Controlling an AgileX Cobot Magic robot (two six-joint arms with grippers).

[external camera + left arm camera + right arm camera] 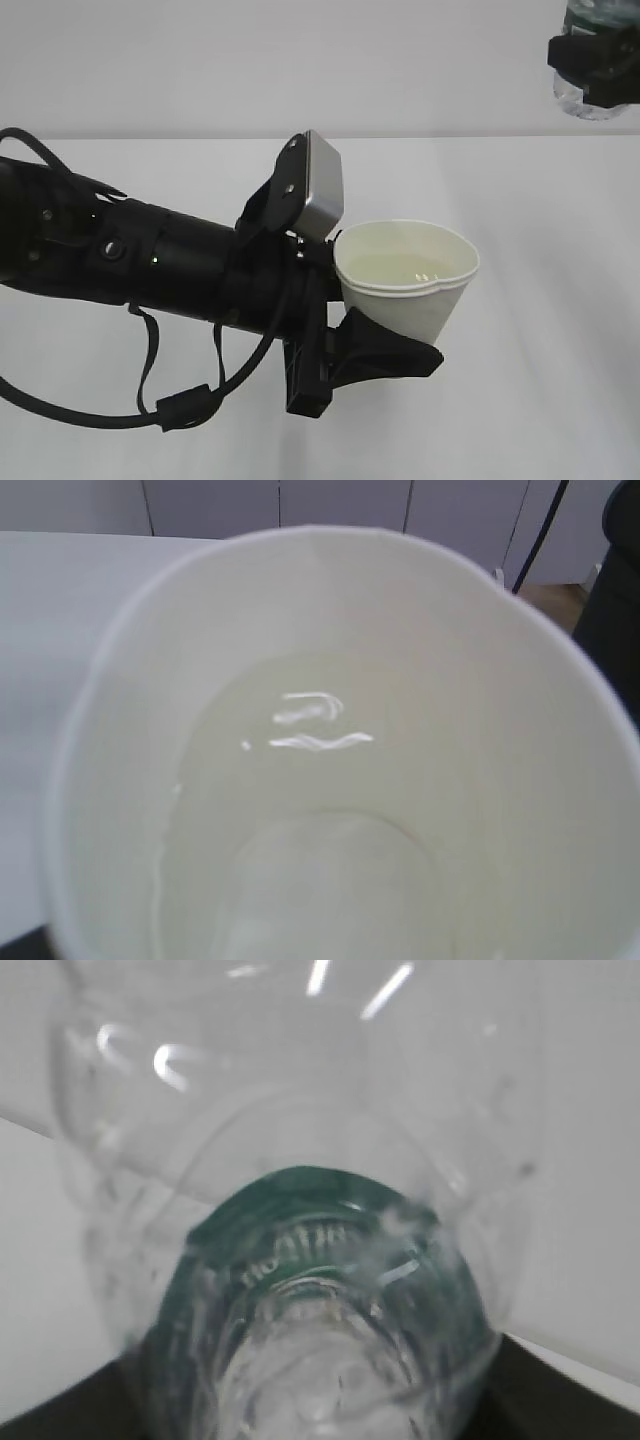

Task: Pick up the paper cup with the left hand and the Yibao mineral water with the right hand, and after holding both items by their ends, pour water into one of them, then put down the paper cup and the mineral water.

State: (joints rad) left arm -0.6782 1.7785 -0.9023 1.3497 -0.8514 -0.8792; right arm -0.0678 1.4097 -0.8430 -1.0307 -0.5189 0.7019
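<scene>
1. Exterior view. The left hand (385,325), a black gripper arm with a grey plate and black cables, reaches in from the left above the white table (540,400). Its jaws stand partly spread and clasp the paper cup (405,280) low on its wall; the cup sits roughly upright with a good amount of clear water (420,270) in it. The right hand (597,62) appears at the upper right corner, well apart from the cup, clamped around the Yibao mineral water (590,100), of which only a clear section shows.

2. Left wrist view. The paper cup (130,730) fills the frame, seen from above: pale cream inside, water (300,750) standing well above the bottom with bright glints. A bit of one dark gripper finger shows at the lower left corner.

3. Right wrist view. The Yibao mineral water (300,1160) is seen along its length, clear ribbed plastic, held between dark jaw edges at the lower corners. A dark green label band (310,1210) circles it; its white writing is too blurred to read.
</scene>
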